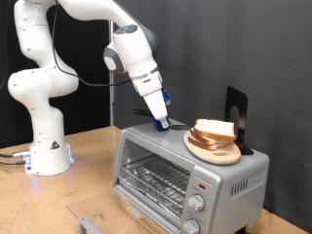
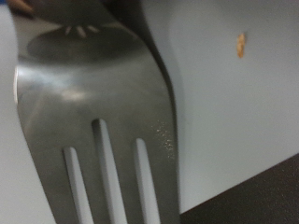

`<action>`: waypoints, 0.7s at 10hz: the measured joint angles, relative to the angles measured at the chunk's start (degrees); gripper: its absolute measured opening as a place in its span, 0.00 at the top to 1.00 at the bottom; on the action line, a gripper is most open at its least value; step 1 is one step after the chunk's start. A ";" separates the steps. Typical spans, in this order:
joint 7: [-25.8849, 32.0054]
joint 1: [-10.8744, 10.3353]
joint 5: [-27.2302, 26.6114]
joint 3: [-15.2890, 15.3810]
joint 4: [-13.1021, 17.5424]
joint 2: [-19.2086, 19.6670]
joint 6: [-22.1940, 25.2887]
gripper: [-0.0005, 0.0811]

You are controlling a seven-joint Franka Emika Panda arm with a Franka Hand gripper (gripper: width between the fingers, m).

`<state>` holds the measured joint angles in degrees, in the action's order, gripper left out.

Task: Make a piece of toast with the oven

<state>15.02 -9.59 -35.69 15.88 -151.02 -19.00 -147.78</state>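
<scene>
The gripper (image 1: 161, 121) is down at the top of the oven (image 1: 185, 171), its tip touching or just above the silver roof near the back edge. In the wrist view a metal fork (image 2: 93, 140) fills the picture, its tines running out along the line of the fingers over the pale oven top, but the fingers are open, not clenched on the fork's handle; in the exterior view only a thin dark sliver shows at the fingertips, with a blue part just above it. The fork is not held. Just beside the hand, toward the exterior view's right, a round wooden plate (image 1: 211, 151) rests on the oven roof, and on it lies the piece of toast (image 1: 216, 128), with what looks like a second slice stacked under it. The bread is near the fork but apart from it. Behind the plate stands a black stand (image 1: 235, 115). The oven door is open, folded down, the wire rack (image 1: 156, 182) is bare, and no slice is inside.
</scene>
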 joint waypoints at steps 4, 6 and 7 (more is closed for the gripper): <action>-0.07 0.00 0.24 0.48 -0.07 0.01 1.34 0.16; -0.03 0.00 0.24 0.61 -0.13 0.01 1.39 0.16; 0.02 0.00 0.24 0.65 -0.14 0.01 1.39 0.16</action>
<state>15.05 -9.59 -35.45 16.53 -151.16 -18.99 -146.38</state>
